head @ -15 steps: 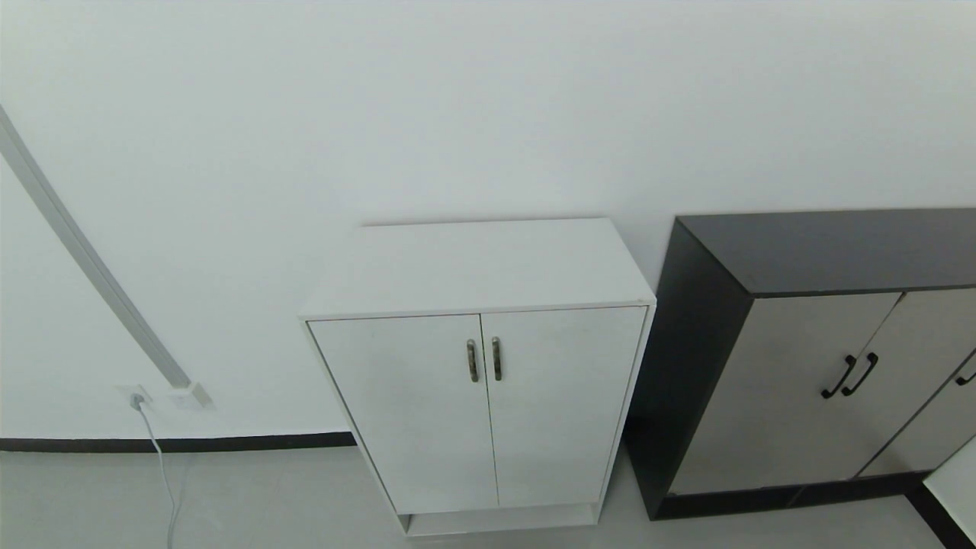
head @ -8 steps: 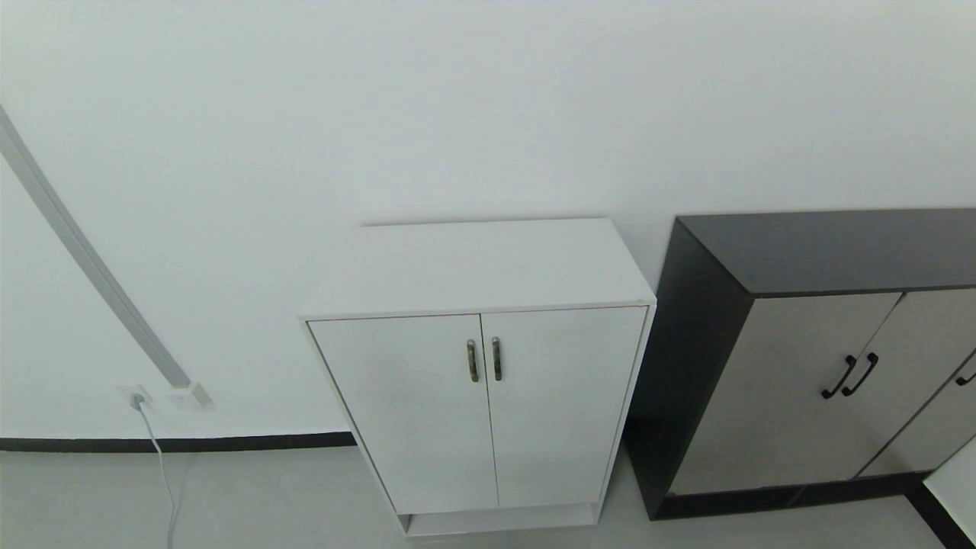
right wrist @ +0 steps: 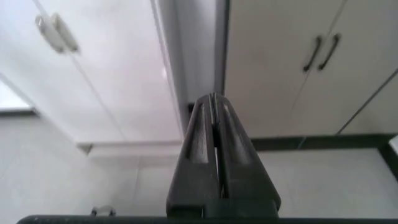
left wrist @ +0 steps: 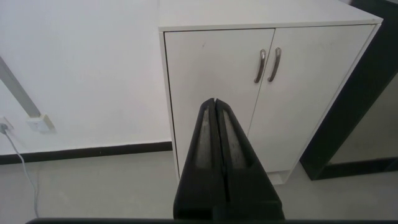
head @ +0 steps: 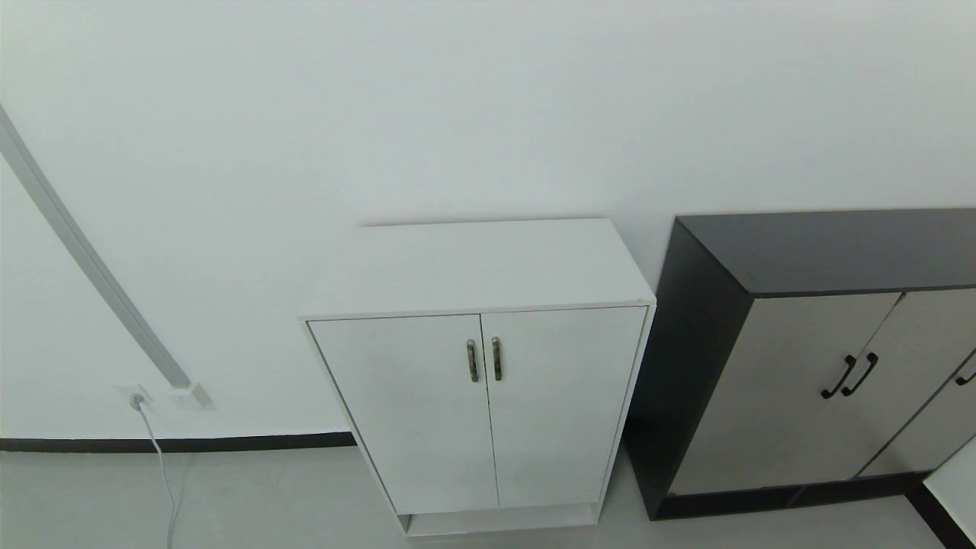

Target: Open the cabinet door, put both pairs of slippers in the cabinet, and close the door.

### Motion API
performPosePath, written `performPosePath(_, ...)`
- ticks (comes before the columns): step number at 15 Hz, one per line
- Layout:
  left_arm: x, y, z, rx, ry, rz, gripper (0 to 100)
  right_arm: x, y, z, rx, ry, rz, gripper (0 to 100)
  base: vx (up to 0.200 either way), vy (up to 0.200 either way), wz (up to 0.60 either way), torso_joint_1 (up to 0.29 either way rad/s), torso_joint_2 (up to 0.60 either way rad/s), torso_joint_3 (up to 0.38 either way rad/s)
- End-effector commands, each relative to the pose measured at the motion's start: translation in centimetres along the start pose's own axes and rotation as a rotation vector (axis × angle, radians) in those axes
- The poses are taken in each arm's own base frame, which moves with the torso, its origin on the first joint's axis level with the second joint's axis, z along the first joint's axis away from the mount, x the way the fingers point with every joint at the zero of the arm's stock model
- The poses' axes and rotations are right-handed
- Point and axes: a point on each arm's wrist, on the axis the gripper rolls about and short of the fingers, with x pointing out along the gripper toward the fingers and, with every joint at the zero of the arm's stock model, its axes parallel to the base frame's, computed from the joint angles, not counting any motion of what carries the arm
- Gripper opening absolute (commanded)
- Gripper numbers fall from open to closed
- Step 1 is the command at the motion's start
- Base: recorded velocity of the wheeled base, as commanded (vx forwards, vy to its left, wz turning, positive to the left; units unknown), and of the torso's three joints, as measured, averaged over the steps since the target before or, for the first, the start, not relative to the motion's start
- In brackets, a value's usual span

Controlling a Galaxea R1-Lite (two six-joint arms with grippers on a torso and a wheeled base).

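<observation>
The white cabinet is seen against the wall with both doors shut, its handles paired at the middle seam; a dark cabinet is set just beside it. The left gripper is held pressed together and empty, well apart from the doors, below the handles; the right gripper, likewise pressed together, is apparently pointed between the two cabinets.

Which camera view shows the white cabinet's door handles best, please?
The head view: the door handles sit mid-frame, with both closed doors seen whole. The left wrist view shows them too, doors partly hidden; the right wrist view catches them obliquely at its edge.
</observation>
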Motion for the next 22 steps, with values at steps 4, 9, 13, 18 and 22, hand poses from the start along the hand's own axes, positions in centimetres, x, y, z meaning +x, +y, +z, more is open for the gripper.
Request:
performPosePath(4,0.00,0.00,0.00,0.000,0.000,0.000,0,-0.89,0.05,-0.33,0.002,-0.122,-0.044,0,0.000,0.000,0.00,0.000,0.00,0.000)
performPosePath(9,0.01,0.00,0.00,0.000,0.002,0.000,0,-0.90,-0.01,-0.28,0.061,-0.129,-0.068,0,0.000,0.000,0.00,0.000,0.00,0.000)
performPosePath(13,0.00,0.00,0.00,0.001,0.000,0.000,0,-0.92,-0.13,-0.23,0.083,-0.137,-0.120,0,0.000,0.000,0.00,0.000,0.00,0.000)
performPosePath(18,0.00,0.00,0.00,0.001,0.000,0.000,0,-0.92,-0.12,-0.25,0.067,-0.134,-0.116,0,0.000,0.000,0.00,0.000,0.00,0.000)
performPosePath(22,0.00,0.00,0.00,0.001,0.000,0.000,0,-0.92,-0.11,-0.26,0.065,-0.133,-0.114,0,0.000,0.000,0.00,0.000,0.00,0.000)
